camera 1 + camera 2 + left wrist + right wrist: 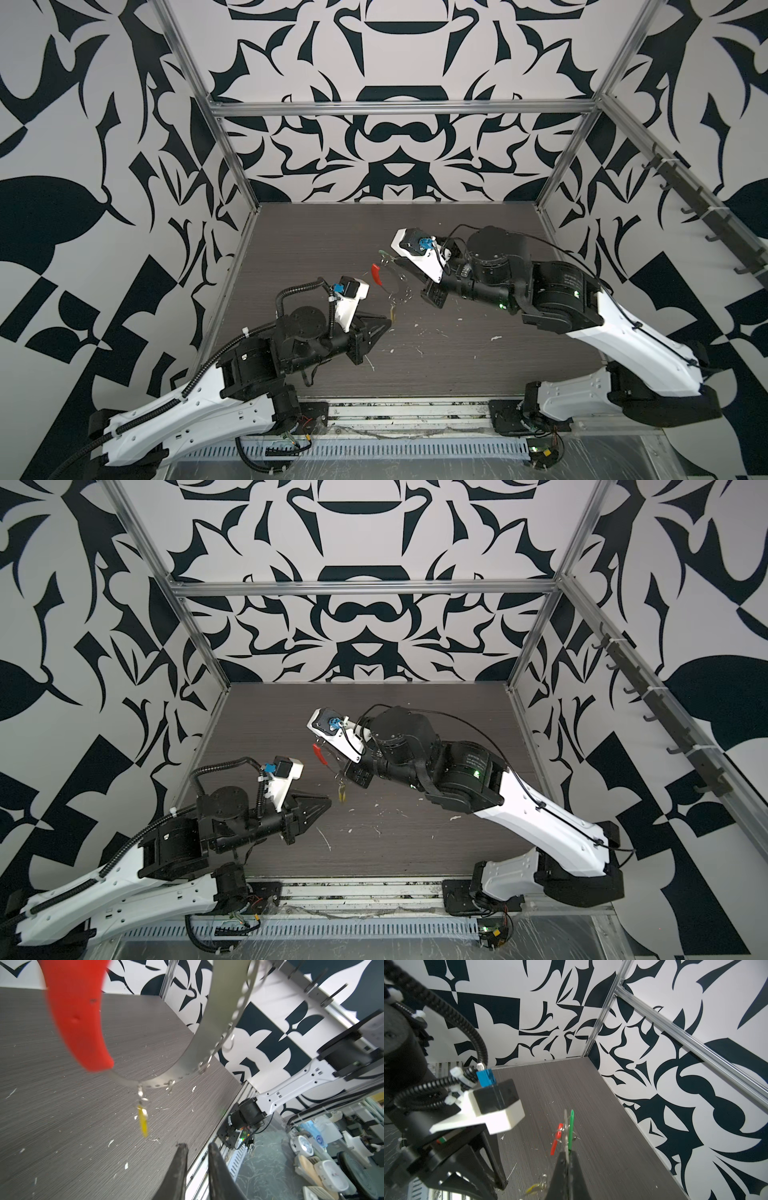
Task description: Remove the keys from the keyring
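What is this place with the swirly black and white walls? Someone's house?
Not a house; most likely a robot lab's test booth. A left robot arm and a right robot arm are mounted at the table edge, patterned walls sit in a metal frame, and the right claw holds a keyring.

I count one keyring, fitted with one red sleeve.

- **Tagged keys:** two, namely one yellow-tagged key and one green-tagged key.
- **Small split rings along the hoop:** I make out at least three; the rest blur.
- **Grippers:** two, the left gripper and the right gripper.
- **White flecks:** too many for me to count, strewn over the tabletop toward its near edge.
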`<state>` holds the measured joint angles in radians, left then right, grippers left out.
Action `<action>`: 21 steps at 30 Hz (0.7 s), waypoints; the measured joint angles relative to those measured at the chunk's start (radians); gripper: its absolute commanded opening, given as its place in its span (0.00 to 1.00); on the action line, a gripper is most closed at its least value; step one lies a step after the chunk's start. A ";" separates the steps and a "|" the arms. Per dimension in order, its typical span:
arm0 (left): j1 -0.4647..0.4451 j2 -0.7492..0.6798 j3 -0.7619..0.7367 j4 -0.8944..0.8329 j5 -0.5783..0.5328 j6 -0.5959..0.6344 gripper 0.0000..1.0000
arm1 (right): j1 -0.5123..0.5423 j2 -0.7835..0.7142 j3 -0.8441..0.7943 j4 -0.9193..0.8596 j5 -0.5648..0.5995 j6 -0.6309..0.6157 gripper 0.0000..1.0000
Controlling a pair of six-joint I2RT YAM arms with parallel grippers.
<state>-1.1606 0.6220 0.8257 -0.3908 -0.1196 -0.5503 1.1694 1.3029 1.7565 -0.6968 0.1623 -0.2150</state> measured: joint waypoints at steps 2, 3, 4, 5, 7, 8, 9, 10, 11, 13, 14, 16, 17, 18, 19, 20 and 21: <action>0.000 -0.021 -0.002 0.006 -0.008 0.001 0.27 | 0.000 -0.020 -0.033 0.019 0.002 0.011 0.00; 0.000 -0.029 -0.002 0.008 -0.013 0.002 0.28 | 0.000 -0.027 -0.046 0.024 0.002 0.018 0.00; 0.000 -0.038 -0.002 0.010 -0.018 0.005 0.29 | 0.000 -0.035 -0.059 0.030 0.002 0.027 0.00; 0.000 -0.046 -0.002 0.013 -0.026 0.010 0.30 | 0.000 -0.040 -0.070 0.037 0.002 0.035 0.00; 0.000 -0.062 -0.002 0.014 -0.045 0.024 0.32 | 0.000 -0.053 -0.096 0.053 0.002 0.051 0.00; 0.000 -0.068 -0.002 0.018 -0.056 0.033 0.32 | 0.000 -0.060 -0.111 0.063 0.002 0.058 0.00; 0.000 -0.075 -0.002 0.023 -0.066 0.043 0.34 | 0.000 -0.066 -0.123 0.068 0.002 0.063 0.00; 0.000 -0.083 -0.002 0.031 -0.079 0.053 0.34 | 0.000 -0.072 -0.136 0.075 0.002 0.072 0.00; 0.000 -0.090 -0.002 0.038 -0.092 0.066 0.35 | 0.000 -0.076 -0.148 0.081 0.002 0.080 0.00; 0.000 -0.100 -0.002 0.057 -0.116 0.089 0.35 | 0.000 -0.084 -0.167 0.092 0.002 0.093 0.00; 0.000 -0.103 -0.002 0.068 -0.130 0.103 0.35 | 0.002 -0.088 -0.178 0.099 0.002 0.101 0.00; 0.000 -0.103 -0.002 0.085 -0.152 0.129 0.36 | 0.004 -0.096 -0.198 0.109 0.002 0.113 0.00; 0.000 -0.103 -0.002 0.093 -0.162 0.141 0.36 | 0.005 -0.100 -0.209 0.114 0.002 0.119 0.00; 0.000 -0.103 -0.002 0.103 -0.170 0.154 0.37 | 0.006 -0.105 -0.217 0.119 0.002 0.124 0.00; 0.000 -0.103 -0.002 0.113 -0.177 0.167 0.37 | 0.008 -0.110 -0.230 0.127 0.002 0.131 0.00; 0.000 -0.103 -0.003 0.127 -0.183 0.182 0.37 | 0.009 -0.117 -0.241 0.134 0.002 0.138 0.00; 0.000 -0.103 -0.004 0.139 -0.187 0.192 0.37 | 0.010 -0.122 -0.250 0.138 0.002 0.142 0.00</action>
<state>-1.1606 0.5194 0.8219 -0.2520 -0.3065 -0.3580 1.1797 1.1809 1.5066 -0.5587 0.1642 -0.0727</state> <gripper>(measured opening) 0.368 0.043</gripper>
